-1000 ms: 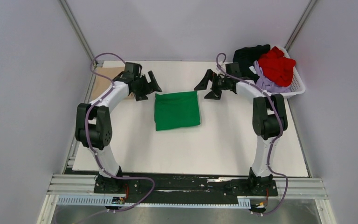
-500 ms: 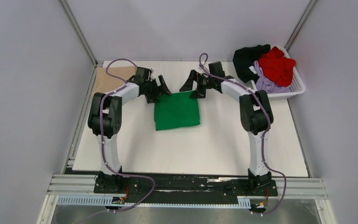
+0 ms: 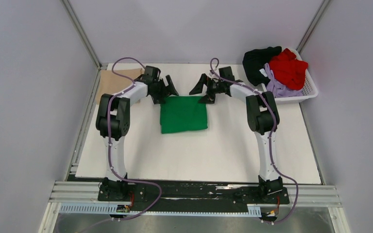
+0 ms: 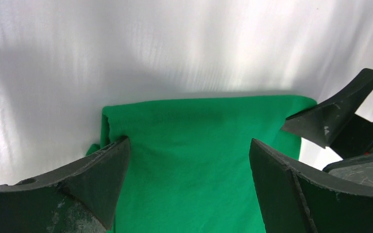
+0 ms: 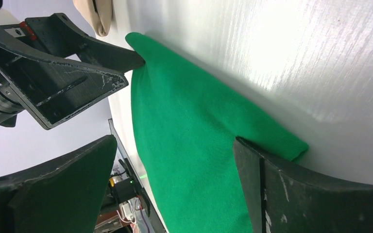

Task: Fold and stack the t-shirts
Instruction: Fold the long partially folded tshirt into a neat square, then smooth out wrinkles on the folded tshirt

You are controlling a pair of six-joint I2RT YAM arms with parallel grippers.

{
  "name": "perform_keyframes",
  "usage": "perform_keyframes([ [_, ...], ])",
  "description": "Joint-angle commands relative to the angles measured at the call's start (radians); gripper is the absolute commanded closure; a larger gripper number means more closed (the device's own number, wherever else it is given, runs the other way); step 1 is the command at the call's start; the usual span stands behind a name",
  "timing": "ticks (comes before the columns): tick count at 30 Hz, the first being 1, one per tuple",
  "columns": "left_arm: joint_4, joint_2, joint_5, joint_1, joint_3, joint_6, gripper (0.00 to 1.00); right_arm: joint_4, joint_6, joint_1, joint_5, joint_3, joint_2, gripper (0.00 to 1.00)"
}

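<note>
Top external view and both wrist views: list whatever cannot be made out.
- green t-shirt: near part cut off by the bottom edge, left wrist view.
- tan t-shirt: partly behind the left arm, top view.
- basket: whatever lies under the heaped t-shirts, top view.

The green t-shirt (image 3: pixel 183 114) is soft, matt knit cloth with a fine grain. The worktop (image 3: pixel 213 150) is a smooth white sheet with a faint sheen and fine streaks. The fingers (image 4: pixel 92 184) of the left hand (image 3: pixel 166 93) and the right hand (image 3: pixel 200 94) are hard, matt black plastic, scuffed pale along the edges. The basket (image 3: pixel 312 87) is white plastic lattice. The black t-shirt (image 3: pixel 257 60), red t-shirt (image 3: pixel 289 68), lavender t-shirt (image 3: pixel 279 87) and tan t-shirt (image 3: pixel 111 82) are matt cloth.
</note>
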Motion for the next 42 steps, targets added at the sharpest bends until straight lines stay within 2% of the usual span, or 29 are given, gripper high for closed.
perform_keyframes([
  [1, -0.113, -0.101, -0.083, 0.005, -0.019, 0.065, 0.00, -0.075, -0.067, -0.004, 0.020, 0.018, -0.058, 0.00],
  [3, -0.116, -0.199, -0.094, -0.003, -0.035, 0.075, 0.00, -0.076, -0.083, -0.002, 0.012, -0.003, -0.138, 0.00],
  [6, -0.069, -0.325, -0.098, -0.024, -0.152, 0.069, 0.00, -0.076, -0.119, 0.013, -0.003, -0.086, -0.274, 0.00],
  [11, 0.014, -0.485, 0.005, -0.046, -0.328, 0.018, 0.00, 0.016, -0.092, 0.060, -0.016, -0.346, -0.466, 0.00],
  [15, 0.110, -0.491, 0.107, -0.087, -0.437, -0.016, 0.00, 0.157, -0.017, 0.090, -0.034, -0.546, -0.545, 0.00],
  [20, 0.188, -0.417, 0.172, -0.103, -0.540, -0.043, 0.00, 0.204, -0.010, 0.086, 0.013, -0.681, -0.497, 0.00],
  [27, 0.205, -0.333, 0.152, -0.103, -0.661, -0.030, 0.00, 0.209, -0.032, 0.052, 0.102, -0.824, -0.433, 0.00],
  [31, 0.178, -0.371, 0.121, -0.103, -0.679, -0.018, 0.00, 0.209, -0.044, 0.052, 0.124, -0.845, -0.468, 0.00],
  [39, 0.058, -0.604, 0.020, -0.103, -0.618, 0.041, 0.00, 0.178, -0.107, 0.052, 0.134, -0.821, -0.725, 0.00],
  [42, -0.006, -0.646, -0.154, -0.102, -0.567, 0.080, 0.00, 0.182, -0.135, 0.050, 0.237, -0.845, -0.827, 0.00],
])
